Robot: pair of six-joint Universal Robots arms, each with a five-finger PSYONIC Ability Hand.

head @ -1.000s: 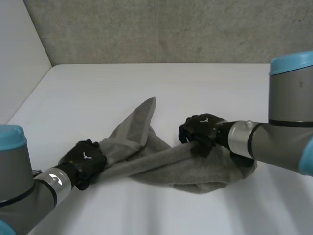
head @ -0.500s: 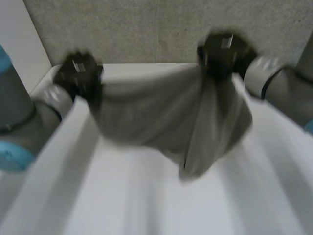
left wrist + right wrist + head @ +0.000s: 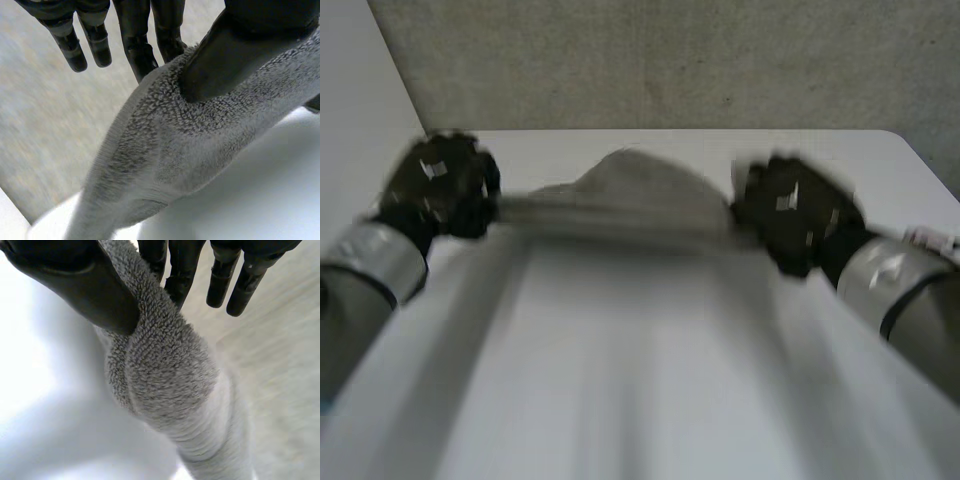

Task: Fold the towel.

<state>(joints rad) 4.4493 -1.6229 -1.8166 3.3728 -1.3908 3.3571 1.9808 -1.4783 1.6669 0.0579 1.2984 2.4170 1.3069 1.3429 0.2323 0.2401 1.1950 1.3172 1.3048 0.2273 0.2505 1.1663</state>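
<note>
Both hands: we are pinching the towel (image 3: 620,198), left hand (image 3: 438,188) and right hand (image 3: 790,212) at opposite ends.
Why: we are holding it taut so it can spread flat on the desk (image 3: 650,380).

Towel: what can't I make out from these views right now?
Head view: motion blur smears the towel between the left hand and right hand; its folds, and whether it clears the table, are unreadable.
Left wrist view: the thumb covers the pinch; corner or edge unclear.
Right wrist view: bunched cloth hides the same.
</note>
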